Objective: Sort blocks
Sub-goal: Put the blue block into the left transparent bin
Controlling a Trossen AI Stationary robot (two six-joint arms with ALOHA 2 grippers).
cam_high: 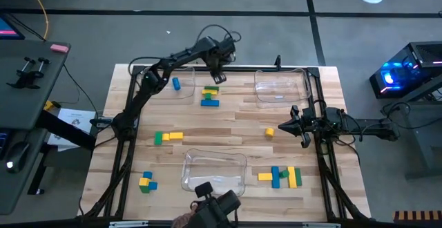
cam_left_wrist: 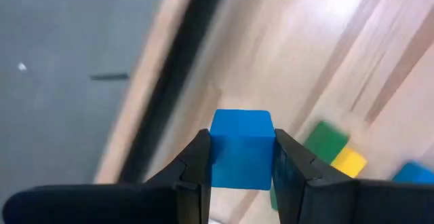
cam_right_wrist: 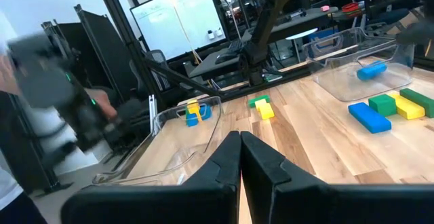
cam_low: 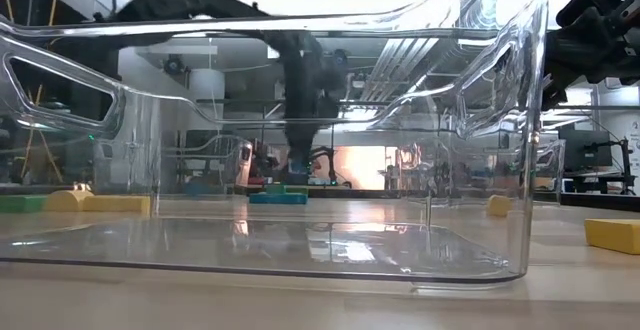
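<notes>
Three clear trays [cam_high: 214,169] on table [cam_high: 228,128]: near edge, far left, far right. One blue block [cam_high: 176,83] in far-left tray. Cluster just beside it: green, yellow, blue bar [cam_high: 210,103]. Mid-left: green [cam_high: 158,138] touching yellow bar. Near left: yellow/blue/green clump [cam_high: 146,182]. Single yellow cube [cam_high: 269,132] right of centre. Near right: yellow, blue, green, yellow group [cam_high: 282,177].

Left gripper [cam_left_wrist: 241,157] at far edge, clamped on blue cube [cam_left_wrist: 241,149], pads flush against both sides, above the wood. Right gripper [cam_right_wrist: 240,155] well above and to the right of yellow cube, fingers pressed together, nothing between them.
</notes>
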